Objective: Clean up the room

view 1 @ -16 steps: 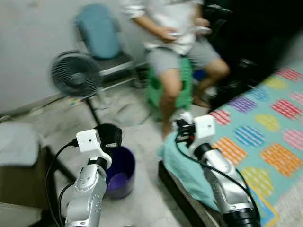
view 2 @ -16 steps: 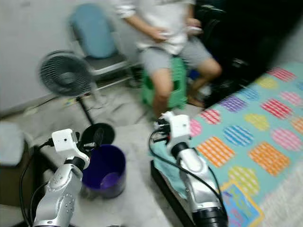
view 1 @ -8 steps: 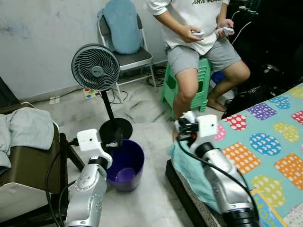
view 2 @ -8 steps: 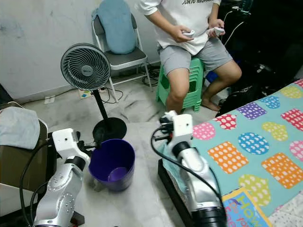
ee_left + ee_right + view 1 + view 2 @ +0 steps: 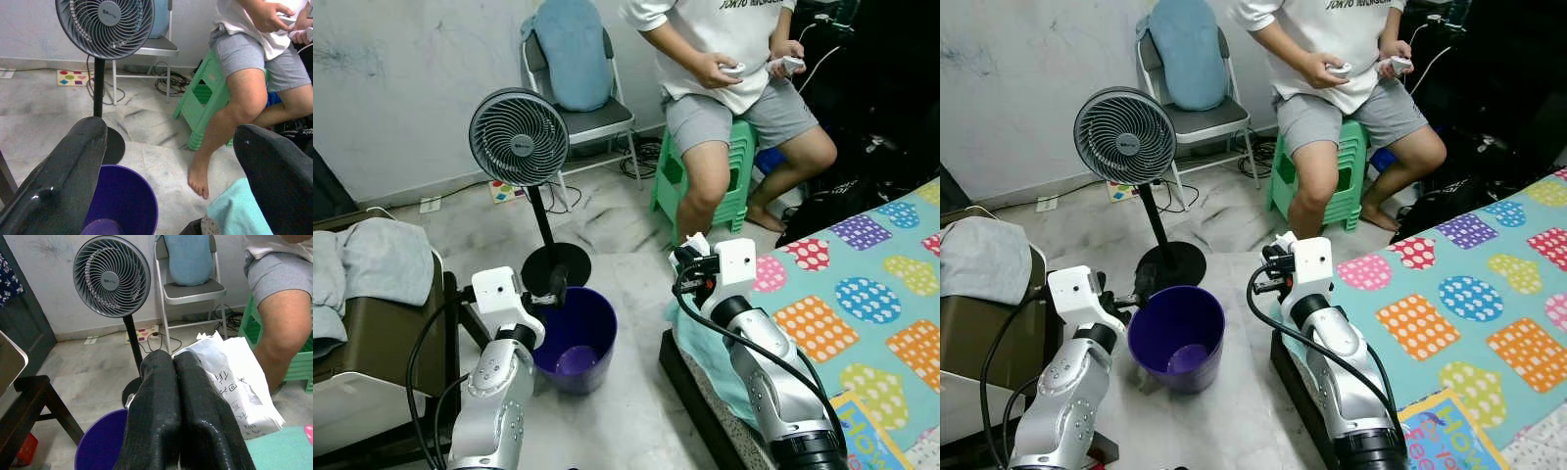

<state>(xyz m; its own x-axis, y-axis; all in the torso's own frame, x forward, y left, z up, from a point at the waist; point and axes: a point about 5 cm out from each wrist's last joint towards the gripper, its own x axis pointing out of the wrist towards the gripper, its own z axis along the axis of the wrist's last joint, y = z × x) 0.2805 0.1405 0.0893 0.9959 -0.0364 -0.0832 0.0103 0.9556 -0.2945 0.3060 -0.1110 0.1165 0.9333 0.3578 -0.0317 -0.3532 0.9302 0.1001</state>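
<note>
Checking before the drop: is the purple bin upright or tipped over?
Upright: the purple bin stands on the floor, its open mouth facing up.

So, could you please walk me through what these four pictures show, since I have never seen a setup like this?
This is a humanoid robot tidying a room. The two wide pictures come from its head camera, looking down past its two silver arms. The other two come from cameras on its wrists, looking along its black fingers. The right gripper is shut on a crumpled white paper with writing on it. The left gripper is open and holds nothing. On the floor between the arms stands a purple bin, likely where the paper goes. Behind it are a standing fan and a folding chair. A person sits on a green stool. A bed with a dotted cover is on the right.
</note>
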